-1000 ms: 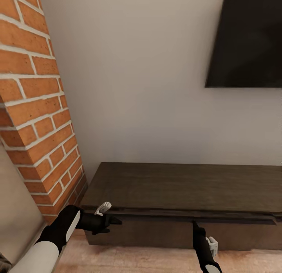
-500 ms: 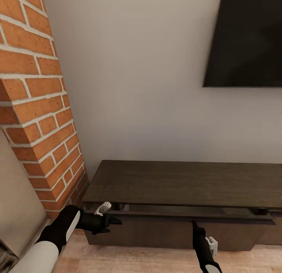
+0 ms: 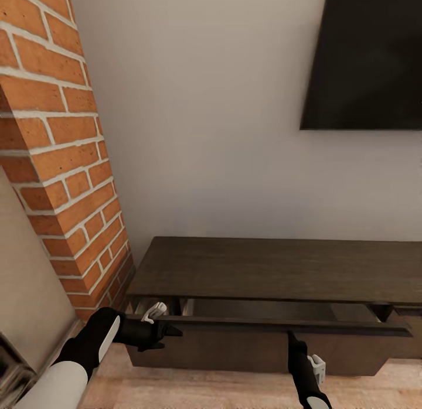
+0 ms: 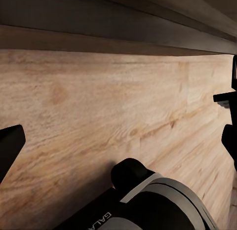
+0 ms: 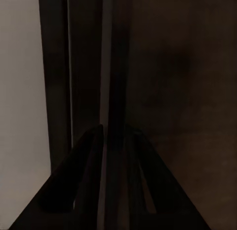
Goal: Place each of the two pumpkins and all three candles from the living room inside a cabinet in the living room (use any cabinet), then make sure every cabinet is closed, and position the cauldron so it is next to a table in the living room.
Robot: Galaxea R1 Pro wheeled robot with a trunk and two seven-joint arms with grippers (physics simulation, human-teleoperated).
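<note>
Two grippers at long low dark-brown wooden cabinet (image 3: 275,280), drawer front ajar. Our right gripper (image 5: 112,136): fingers clamped on drawer's thin top edge. Our left gripper (image 3: 170,331): fingers apart, beside front. Risk: thin edge slips from pinch; off-centre pull skews drawer.

Probably a home living room; brick chimney (image 3: 58,163) at nine o'clock, wall-mounted screen (image 3: 369,57) at two, low cabinet (image 3: 275,274) at six.
</note>
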